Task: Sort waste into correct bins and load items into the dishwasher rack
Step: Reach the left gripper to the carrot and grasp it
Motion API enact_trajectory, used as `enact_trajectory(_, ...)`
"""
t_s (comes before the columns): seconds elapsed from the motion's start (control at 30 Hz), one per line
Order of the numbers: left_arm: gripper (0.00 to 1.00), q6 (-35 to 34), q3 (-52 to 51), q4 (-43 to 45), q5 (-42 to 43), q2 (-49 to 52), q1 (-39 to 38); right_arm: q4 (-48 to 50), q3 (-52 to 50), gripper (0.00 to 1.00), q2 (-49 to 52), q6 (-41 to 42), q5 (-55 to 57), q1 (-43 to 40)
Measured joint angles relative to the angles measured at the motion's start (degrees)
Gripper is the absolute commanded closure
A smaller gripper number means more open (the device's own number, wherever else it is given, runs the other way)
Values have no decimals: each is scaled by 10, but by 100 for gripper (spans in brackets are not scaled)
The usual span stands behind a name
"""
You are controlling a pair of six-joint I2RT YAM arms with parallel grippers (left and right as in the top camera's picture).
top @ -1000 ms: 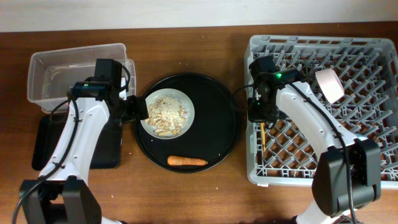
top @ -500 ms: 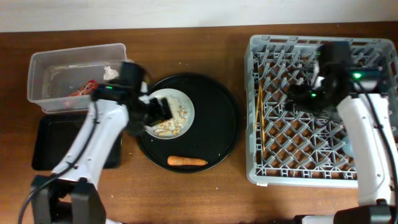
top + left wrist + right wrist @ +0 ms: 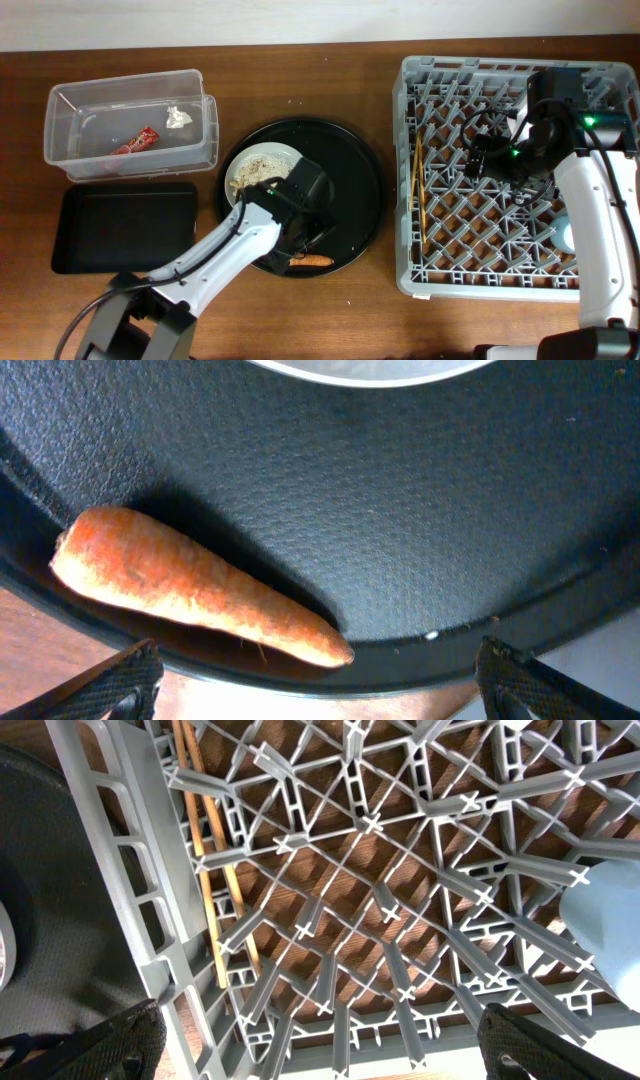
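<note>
The small orange carrot (image 3: 310, 260) (image 3: 190, 585) lies at the front rim of the round black tray (image 3: 350, 160). My left gripper (image 3: 312, 243) (image 3: 320, 685) hangs open just over it, touching nothing. The white plate (image 3: 240, 165) (image 3: 370, 368) with beige food scraps (image 3: 262, 170) sits on the same tray. A red wrapper (image 3: 147, 138) and a white paper scrap (image 3: 179, 117) lie in the clear tub (image 3: 60, 110). My right gripper (image 3: 485, 158) (image 3: 325, 1045) is open above the dishwasher rack (image 3: 410, 270) (image 3: 130, 890). The rack holds chopsticks (image 3: 420, 195) (image 3: 215, 860) and a blue cup (image 3: 567, 235) (image 3: 605, 910).
The shallow black rectangular tray (image 3: 125, 225) lies in front of the clear tub, at the table's left. Bare wooden tabletop separates the round tray from the rack. My left arm crosses the round tray's front left part.
My left arm swung from beside the tub, across the plate, down to the carrot. My right gripper opened, left the chopsticks in the rack and moved right.
</note>
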Motion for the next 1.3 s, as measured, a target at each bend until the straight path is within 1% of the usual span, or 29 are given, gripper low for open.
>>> enact_trajectory(0.13, 1, -19, -28, 19, -12, 1, -2, 0, 0, 1, 0, 0, 0, 0)
enact_trajectory(0.33, 1, -29, -34, 27, -19, 30, -2, 0, 0, 1, 0, 0, 0, 0)
enact_trajectory(0.4, 10, -29, -34, 40, -19, 46, -2, 0, 0, 1, 0, 0, 0, 0)
enact_trajectory(0.47, 26, -31, -35, 55, -28, 54, -2, 0, 0, 1, 0, 0, 0, 0)
enact_trajectory(0.53, 37, -33, -35, 60, -36, 54, -2, 0, 0, 1, 0, 0, 0, 0)
enact_trajectory(0.57, 46, -35, -35, 60, -40, 54, -2, 0, 0, 1, 0, 0, 0, 0)
enact_trajectory(0.6, 49, -36, -35, 60, -43, 54, -2, 0, 0, 1, 0, 0, 0, 0)
enact_trajectory(0.8, 50, -37, -35, 64, -52, 54, -2, 0, 0, 1, 0, -1, 0, 0)
enact_trajectory(0.93, 58, -38, -35, 66, -56, 54, -2, 0, 0, 1, 0, -1, 0, 0)
enact_trajectory(0.97, 64, -38, -35, 66, -55, 55, -2, 0, 0, 1, 0, 0, 0, 0)
enact_trajectory(1.0, 66, -39, -35, 66, -56, 55, -2, 0, 0, 1, 0, 0, 0, 0)
enact_trajectory(1.03, 71, -41, -35, 66, -55, 56, -2, 0, 0, 1, 0, -1, 0, 0)
enact_trajectory(1.1, 76, -41, -35, 66, -55, 56, -2, 0, 0, 1, 0, -2, 0, 0)
enact_trajectory(1.17, 78, -41, -35, 66, -56, 56, -2, 0, 0, 1, 0, -1, 0, 0)
enact_trajectory(1.2, 80, -41, -35, 66, -55, 56, -2, 0, 0, 1, 0, -2, 0, 0)
enact_trajectory(1.3, 95, -36, -35, 66, -43, 56, -2, 0, 0, 1, 0, -2, 0, 0)
